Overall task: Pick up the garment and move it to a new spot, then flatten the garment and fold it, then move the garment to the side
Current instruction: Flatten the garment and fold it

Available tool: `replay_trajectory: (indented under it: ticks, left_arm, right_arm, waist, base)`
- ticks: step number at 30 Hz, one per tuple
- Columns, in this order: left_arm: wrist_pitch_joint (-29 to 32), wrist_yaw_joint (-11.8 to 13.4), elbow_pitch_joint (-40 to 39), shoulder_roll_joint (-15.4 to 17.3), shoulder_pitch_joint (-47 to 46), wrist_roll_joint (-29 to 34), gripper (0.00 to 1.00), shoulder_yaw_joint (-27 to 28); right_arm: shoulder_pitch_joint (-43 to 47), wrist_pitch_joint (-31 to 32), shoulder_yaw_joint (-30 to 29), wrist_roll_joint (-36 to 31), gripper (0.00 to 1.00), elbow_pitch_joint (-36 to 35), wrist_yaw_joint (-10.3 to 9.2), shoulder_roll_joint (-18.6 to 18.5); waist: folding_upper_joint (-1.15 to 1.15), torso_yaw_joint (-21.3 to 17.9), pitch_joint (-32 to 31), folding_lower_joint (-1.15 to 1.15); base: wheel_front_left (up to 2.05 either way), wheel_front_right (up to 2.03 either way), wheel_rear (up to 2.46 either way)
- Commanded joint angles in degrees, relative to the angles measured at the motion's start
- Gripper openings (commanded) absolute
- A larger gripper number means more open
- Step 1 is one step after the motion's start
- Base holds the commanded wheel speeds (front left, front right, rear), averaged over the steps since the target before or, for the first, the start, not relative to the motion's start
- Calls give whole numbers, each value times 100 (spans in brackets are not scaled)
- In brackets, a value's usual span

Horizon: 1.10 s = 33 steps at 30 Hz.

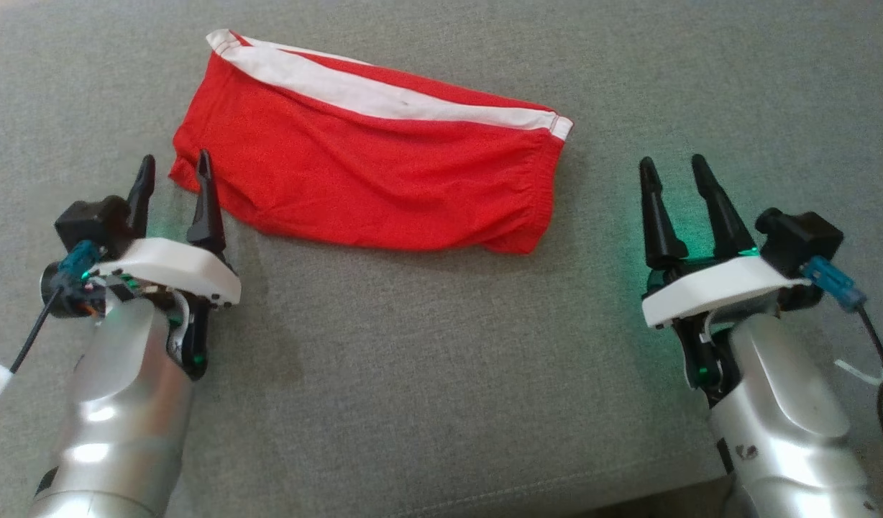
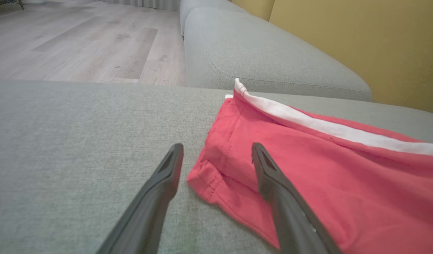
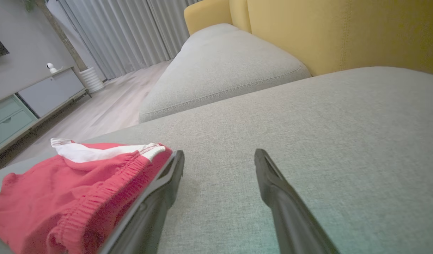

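The garment (image 1: 369,165) is a pair of red shorts with a white stripe, lying folded and fairly flat on the grey sofa cushion (image 1: 427,360). My left gripper (image 1: 174,167) is open at the garment's near left corner, its right finger over the red hem and its left finger over bare cushion. In the left wrist view the garment (image 2: 325,169) spreads to the right of my left gripper (image 2: 216,150). My right gripper (image 1: 675,167) stands open on bare cushion, apart from the garment's right end. The right wrist view puts the garment (image 3: 72,187) left of my right gripper (image 3: 218,155).
The cushion's front edge (image 1: 556,496) runs along the bottom of the head view. A second grey cushion (image 2: 266,53) and a yellow backrest (image 3: 343,31) lie beyond. Wooden floor (image 2: 79,42), curtains and a low cabinet (image 3: 29,102) are farther off.
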Motion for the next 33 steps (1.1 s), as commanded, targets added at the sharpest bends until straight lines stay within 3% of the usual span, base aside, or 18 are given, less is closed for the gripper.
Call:
replay_trajectory:
  ticks: [1,7,14,15,16,17,24,33]
  left_arm:
    - [-53,-52,-55,123,-176,70,100,227]
    - [-53,-121,337,86,-374,143,100,249]
    - [-53,-113,1051,93,-548,256,99,131]
    - [-52,-89,1197,75,-557,253,74,125]
    - [-51,-83,1321,62,-575,278,34,89]
    - [-52,-80,1427,46,-594,285,0,70]
    - [-52,43,1454,-118,-433,291,0,97]
    - [-53,273,312,-533,1030,427,0,355]
  right_arm:
    - [105,-63,-108,-313,100,-261,-4,126]
    - [266,-63,-324,-704,100,-400,-4,222]
    - [308,-63,-310,-628,100,-457,-4,234]
    - [317,-63,-305,-619,100,-465,-4,235]
    - [327,-63,-308,-613,100,-468,-4,235]
    - [328,-63,-319,-638,100,-472,-4,235]
    - [419,-63,-506,-625,100,-457,-4,236]
    - [819,-63,-611,-866,100,-356,-4,236]
  waist:
    - [0,-19,33,1]
    - [0,-106,107,1]
    - [0,-205,139,1]
    - [0,-211,135,1]
    - [0,-211,132,1]
    - [0,-204,125,1]
    - [0,32,-136,1]
    - [0,603,-897,1]
  base:
    - [0,0,0]
    - [0,0,0]
    - [0,0,0]
    - [0,0,0]
    - [0,0,0]
    - [0,0,0]
    - [0,0,0]
    - [0,0,0]
